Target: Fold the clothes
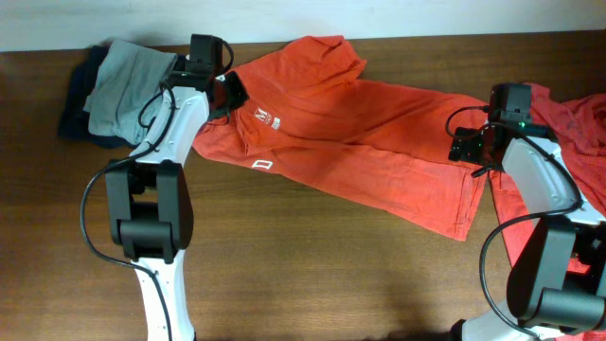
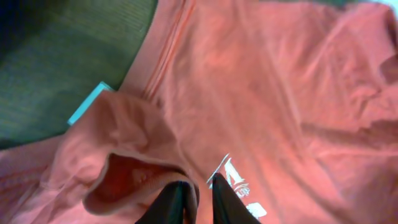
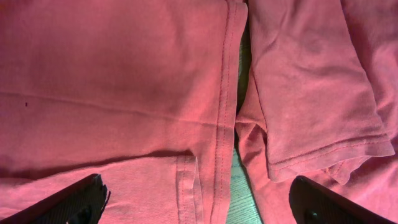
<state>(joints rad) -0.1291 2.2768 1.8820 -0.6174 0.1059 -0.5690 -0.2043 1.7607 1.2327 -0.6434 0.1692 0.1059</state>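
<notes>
On counter (image 1: 312,275), shirt (image 1: 360,133) runs long axis upper-left to lower-right. Left hand (image 2: 198,190) pinches fold at logo (image 1: 265,118) end; right hand (image 3: 196,190) spread wide over hem end.

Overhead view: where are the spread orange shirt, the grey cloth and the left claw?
orange shirt (image 1: 379,142), overhead view, mid-body.
grey cloth (image 1: 128,76), overhead view, top fold.
left claw (image 1: 235,92), overhead view, between its fingertips.

The T-shirt (image 1: 360,123) is orange-red with white lettering (image 1: 263,119), the table (image 1: 312,275) brown.
</notes>
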